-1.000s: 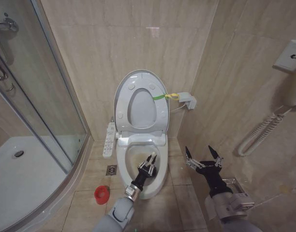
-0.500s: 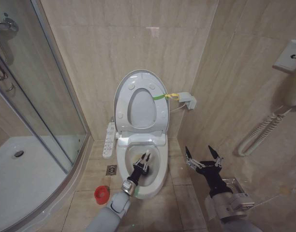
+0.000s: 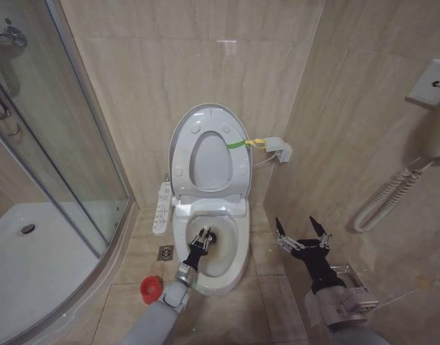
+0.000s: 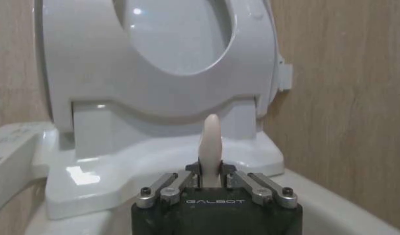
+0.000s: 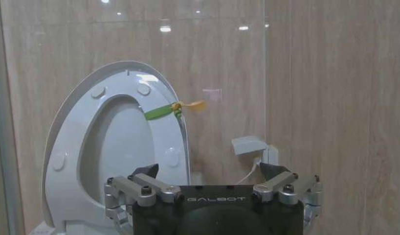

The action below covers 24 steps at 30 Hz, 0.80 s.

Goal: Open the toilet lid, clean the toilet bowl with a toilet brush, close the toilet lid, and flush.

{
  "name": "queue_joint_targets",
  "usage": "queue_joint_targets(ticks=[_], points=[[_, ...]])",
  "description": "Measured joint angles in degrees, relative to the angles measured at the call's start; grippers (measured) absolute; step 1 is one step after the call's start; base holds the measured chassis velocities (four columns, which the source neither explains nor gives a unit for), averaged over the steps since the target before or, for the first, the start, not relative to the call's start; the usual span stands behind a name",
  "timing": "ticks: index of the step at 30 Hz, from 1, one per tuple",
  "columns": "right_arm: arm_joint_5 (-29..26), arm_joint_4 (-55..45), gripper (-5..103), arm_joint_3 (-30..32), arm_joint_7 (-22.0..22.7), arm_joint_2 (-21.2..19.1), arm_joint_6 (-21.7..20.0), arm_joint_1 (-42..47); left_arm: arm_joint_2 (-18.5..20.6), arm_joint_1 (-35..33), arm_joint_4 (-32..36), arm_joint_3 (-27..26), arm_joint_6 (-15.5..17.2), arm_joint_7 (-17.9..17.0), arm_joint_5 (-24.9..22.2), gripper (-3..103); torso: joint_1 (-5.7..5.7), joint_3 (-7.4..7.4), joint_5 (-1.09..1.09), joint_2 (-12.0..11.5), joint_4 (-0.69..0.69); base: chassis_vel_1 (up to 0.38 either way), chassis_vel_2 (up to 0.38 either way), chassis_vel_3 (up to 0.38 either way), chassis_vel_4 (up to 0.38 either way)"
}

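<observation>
Since the earlier frames the left gripper (image 3: 202, 235) has slid from the front right of the toilet bowl (image 3: 238, 253) to its left side, further in, and the arm has drawn leftward with it. It now sits inside the bowl opening, near the dark water hole. In the left wrist view the left gripper (image 4: 211, 177) is clamped narrow on the toilet brush (image 4: 210, 142) — its pale handle tip sticks up between the fingers (image 4: 255, 182); brush head can't be made out.

Toilet lid (image 3: 185, 133) and seat stand upright against the wall, w/ a green strap (image 3: 237, 144) tied at the right edge. Red brush holder (image 3: 152, 289) sits on the floor, left of the bowl.

Right gripper (image 3: 300, 231) hovers to the right of the toilet, fingers spread wide, holding nothing — parked near the side wall.
</observation>
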<state>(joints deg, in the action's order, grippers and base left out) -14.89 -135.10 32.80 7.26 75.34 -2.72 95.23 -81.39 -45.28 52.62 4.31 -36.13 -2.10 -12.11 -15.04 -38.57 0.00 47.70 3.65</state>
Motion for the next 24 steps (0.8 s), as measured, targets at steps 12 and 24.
queue_joint_targets(ticks=[12,24], points=[[0.00,-0.01,100,0.00,0.00,0.00,0.00,0.00,2.42,-5.73,17.05,3.04,1.69,-0.46,3.17,19,0.01,0.00,0.00,0.00,-0.01,0.000,0.000,0.000,0.000],[0.00,0.00,100,0.00,0.00,0.00,0.00,0.00,3.27,-7.26,19.96,4.40,3.08,-0.33,4.10,19,0.01,0.01,0.00,0.00,0.00,0.000,0.000,0.000,0.000]])
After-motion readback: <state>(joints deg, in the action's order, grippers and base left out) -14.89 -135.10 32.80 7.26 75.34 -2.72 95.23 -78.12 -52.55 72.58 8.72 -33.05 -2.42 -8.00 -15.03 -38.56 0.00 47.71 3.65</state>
